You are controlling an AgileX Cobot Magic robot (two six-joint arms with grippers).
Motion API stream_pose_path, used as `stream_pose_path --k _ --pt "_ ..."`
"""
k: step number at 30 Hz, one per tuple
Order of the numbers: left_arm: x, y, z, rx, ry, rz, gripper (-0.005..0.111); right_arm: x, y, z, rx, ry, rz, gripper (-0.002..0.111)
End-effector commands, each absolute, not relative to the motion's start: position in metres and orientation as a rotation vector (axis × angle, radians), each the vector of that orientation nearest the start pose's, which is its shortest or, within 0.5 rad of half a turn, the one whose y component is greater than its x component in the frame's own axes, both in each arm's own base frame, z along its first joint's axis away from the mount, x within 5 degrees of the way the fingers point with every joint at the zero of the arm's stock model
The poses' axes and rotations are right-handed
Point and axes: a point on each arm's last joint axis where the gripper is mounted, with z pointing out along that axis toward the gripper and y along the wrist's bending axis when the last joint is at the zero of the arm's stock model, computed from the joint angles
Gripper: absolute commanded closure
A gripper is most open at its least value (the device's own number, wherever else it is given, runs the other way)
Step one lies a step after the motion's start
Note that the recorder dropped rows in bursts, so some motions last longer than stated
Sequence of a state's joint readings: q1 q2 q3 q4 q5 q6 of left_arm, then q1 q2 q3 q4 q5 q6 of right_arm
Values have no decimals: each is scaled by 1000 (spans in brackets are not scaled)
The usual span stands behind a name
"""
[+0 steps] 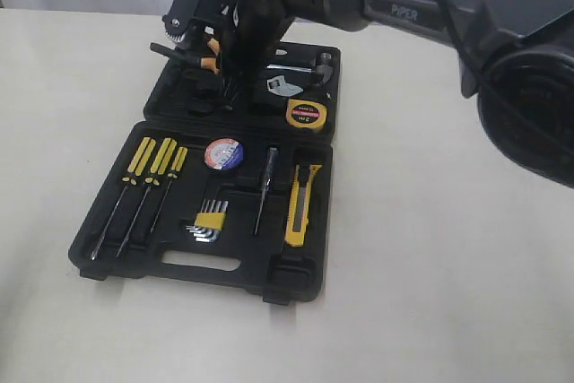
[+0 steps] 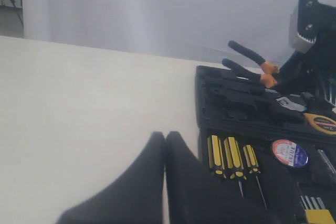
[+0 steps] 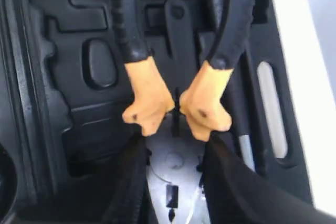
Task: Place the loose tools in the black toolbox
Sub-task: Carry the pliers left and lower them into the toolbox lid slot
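The right gripper clamps the metal head of the orange-and-black-handled pliers and holds them over the far half of the open black plastic toolbox. The left gripper is closed on nothing, beside the toolbox. The dark tape roll and the long yellow utility knife lie in the near half, the yellow-black tape measure in the far half.

Right arm: dark grey casing, white "PIPER" lettering. Black cable along it. Big round black joint. Wrist plate: black, small screws, silver toothed rack. Left fingers: black tapered wedges.
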State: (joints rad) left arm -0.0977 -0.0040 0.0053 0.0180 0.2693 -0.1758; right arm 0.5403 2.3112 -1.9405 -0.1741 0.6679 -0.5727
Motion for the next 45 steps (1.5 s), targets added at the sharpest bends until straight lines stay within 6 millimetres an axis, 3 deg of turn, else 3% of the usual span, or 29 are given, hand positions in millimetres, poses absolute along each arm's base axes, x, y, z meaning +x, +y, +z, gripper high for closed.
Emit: stream_pose_path --k 1,15,24,27,31,33,36,40,42,45 --pt "55 -5 189 -52 1756 -187 107 456 261 171 -1446 2047 -214 109" --pt "55 -5 189 -52 1756 -187 107 455 269 143 -1447 2090 -104 109" --pt "55 -5 189 -52 1756 -187 107 446 279 137 -1517 2079 -91 108" --pt "55 -5 189 -52 1756 -187 107 445 279 137 -1509 2105 -63 93" --pt "55 -5 189 -52 1756 -187 107 444 279 136 -1516 2115 -63 50" --pt "55 -5 189 -52 1756 -187 107 444 279 136 -1502 2125 -58 44" --pt "55 -5 189 -52 1756 -187 107 444 279 137 -1499 2125 -57 44" --pt "55 -5 189 -52 1756 -187 107 443 278 154 -1355 2180 -15 46" --pt "55 -5 189 -52 1756 -187 107 442 279 163 -1253 2221 32 62" --pt "55 -5 189 -52 1756 -187 107 441 282 165 -1097 2300 138 109"
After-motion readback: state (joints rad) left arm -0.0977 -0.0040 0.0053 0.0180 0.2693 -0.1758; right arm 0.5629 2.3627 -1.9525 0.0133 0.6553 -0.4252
